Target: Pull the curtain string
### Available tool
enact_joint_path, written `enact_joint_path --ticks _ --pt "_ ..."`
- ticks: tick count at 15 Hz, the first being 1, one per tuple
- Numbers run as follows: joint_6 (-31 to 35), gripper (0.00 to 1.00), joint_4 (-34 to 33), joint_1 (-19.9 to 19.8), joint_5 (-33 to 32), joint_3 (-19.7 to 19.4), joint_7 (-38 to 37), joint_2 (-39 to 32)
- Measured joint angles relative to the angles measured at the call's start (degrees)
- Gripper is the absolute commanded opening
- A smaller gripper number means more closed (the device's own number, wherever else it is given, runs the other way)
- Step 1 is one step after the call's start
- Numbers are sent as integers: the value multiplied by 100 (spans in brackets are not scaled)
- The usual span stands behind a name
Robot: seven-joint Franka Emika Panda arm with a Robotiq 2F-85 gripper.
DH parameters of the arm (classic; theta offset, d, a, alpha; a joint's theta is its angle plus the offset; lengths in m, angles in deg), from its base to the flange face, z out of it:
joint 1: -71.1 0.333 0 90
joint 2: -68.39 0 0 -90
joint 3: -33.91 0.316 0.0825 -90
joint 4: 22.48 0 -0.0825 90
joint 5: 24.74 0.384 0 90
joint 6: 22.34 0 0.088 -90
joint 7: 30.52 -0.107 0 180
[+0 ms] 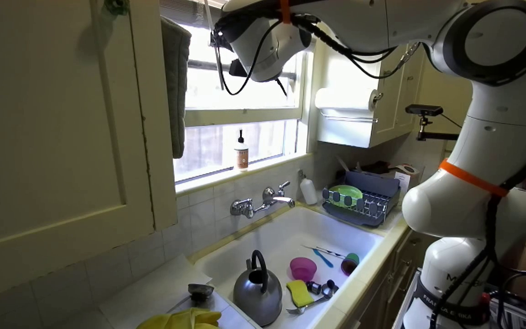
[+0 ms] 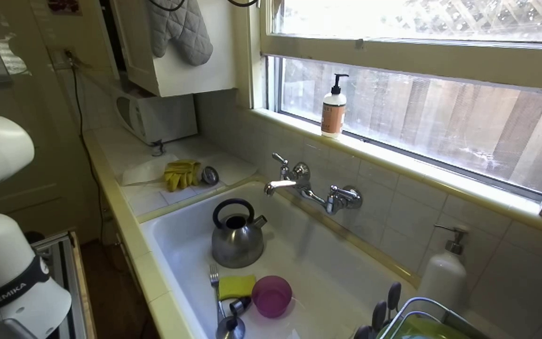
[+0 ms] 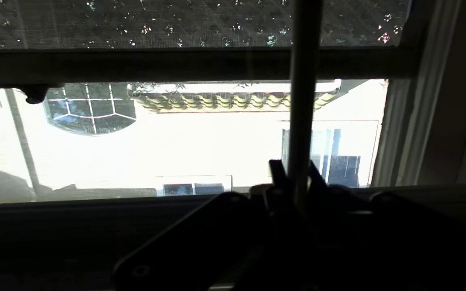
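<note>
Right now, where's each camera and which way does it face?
In an exterior view: sits nearer the kettle, looks along the sink toward the dish rack; most of the arm shows.
In an exterior view: sits nearer the dish rack, looks back toward the kettle and the microwave; parts of the arm show at the picture's left edge.
Wrist view: on the wrist, faces the window; the gripper shows, a rod between its fingers.
Both exterior views share the sink, kettle and window.

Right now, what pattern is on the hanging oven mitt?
The grey oven mitt has diamond quilting, clearest in an exterior view.
</note>
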Motion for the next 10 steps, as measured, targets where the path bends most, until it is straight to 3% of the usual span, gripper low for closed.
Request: enact_joint_path --ticks 5,10 --pt "655 3 146 -595 429 492 219 385" --pt "700 3 47 -1736 1077 1302 275 1164"
